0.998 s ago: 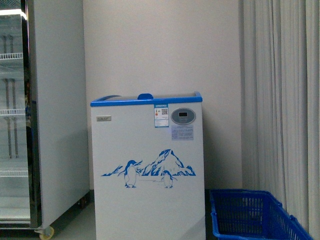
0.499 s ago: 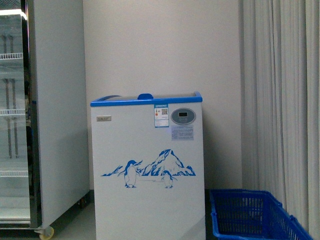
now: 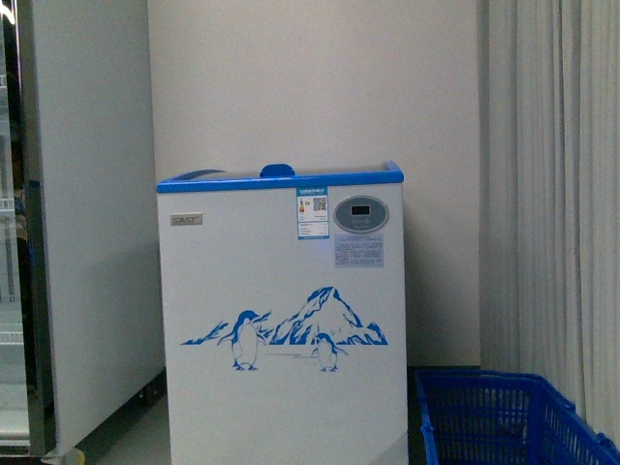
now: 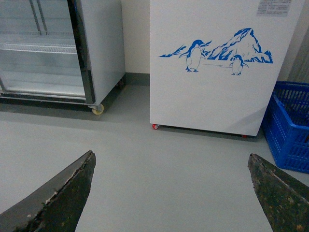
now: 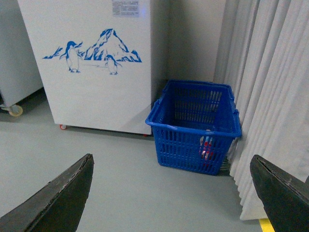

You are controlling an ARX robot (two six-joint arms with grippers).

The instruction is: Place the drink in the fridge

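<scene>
Against the far wall, straight ahead: fridge (image 3: 281,329), white with a blue rim and penguin art on its front, standing on grey floor. Just beside it on the right, near the curtain (image 5: 270,87): blue basket (image 5: 193,130). Inside that basket, seen through the mesh: a red and pale shape, probably the drink (image 5: 206,147), too small to be sure. Left of the fridge: tall glass-door cooler (image 4: 48,48). Over bare floor, left gripper (image 4: 169,193), jaws spread wide, holds nothing. Facing the basket, right gripper (image 5: 169,193), jaws likewise wide apart and empty.
</scene>
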